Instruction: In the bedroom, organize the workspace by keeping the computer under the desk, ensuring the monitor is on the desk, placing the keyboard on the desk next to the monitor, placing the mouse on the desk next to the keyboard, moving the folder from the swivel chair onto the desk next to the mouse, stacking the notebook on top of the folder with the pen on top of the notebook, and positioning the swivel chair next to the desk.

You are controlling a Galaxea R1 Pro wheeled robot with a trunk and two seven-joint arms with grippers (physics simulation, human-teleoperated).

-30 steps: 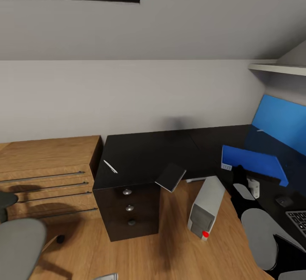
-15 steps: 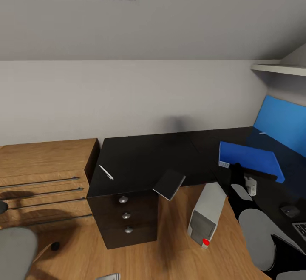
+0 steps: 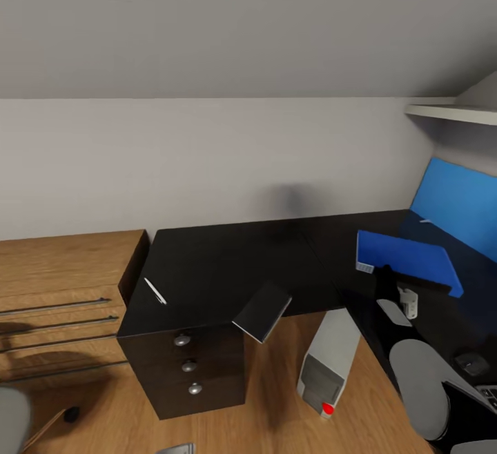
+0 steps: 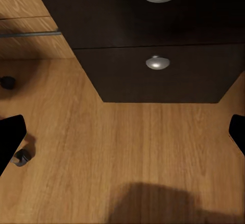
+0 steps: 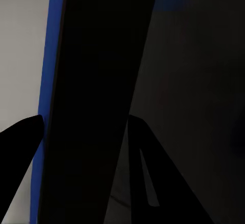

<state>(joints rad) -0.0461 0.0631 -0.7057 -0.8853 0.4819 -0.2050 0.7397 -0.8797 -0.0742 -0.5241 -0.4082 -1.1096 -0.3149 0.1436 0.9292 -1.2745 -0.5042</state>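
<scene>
My right gripper (image 3: 390, 280) is shut on the blue folder (image 3: 407, 261) and holds it above the right wing of the black desk (image 3: 207, 268). In the right wrist view the folder (image 5: 56, 55) stands edge-on between the fingers of the right gripper (image 5: 76, 132). The white pen (image 3: 154, 291) lies near the desk's left end. The dark notebook (image 3: 262, 312) overhangs the front edge. The computer (image 3: 330, 364) stands on the floor below. The mouse (image 3: 473, 363) and a corner of the keyboard (image 3: 489, 393) lie at far right. My left gripper (image 4: 122, 137) is open over the floor, facing the drawer unit (image 4: 158, 63).
A light wooden drawer chest (image 3: 55, 288) adjoins the desk's left end. A grey part of the swivel chair (image 3: 8, 418) and a caster (image 3: 69, 412) sit at bottom left. A blue wall panel (image 3: 459, 205) and a white shelf (image 3: 449, 112) are at right.
The camera has moved, so desk, chest and chair slide left in the picture. The folder stays in my right gripper. Pen, notebook and computer lie as before.
</scene>
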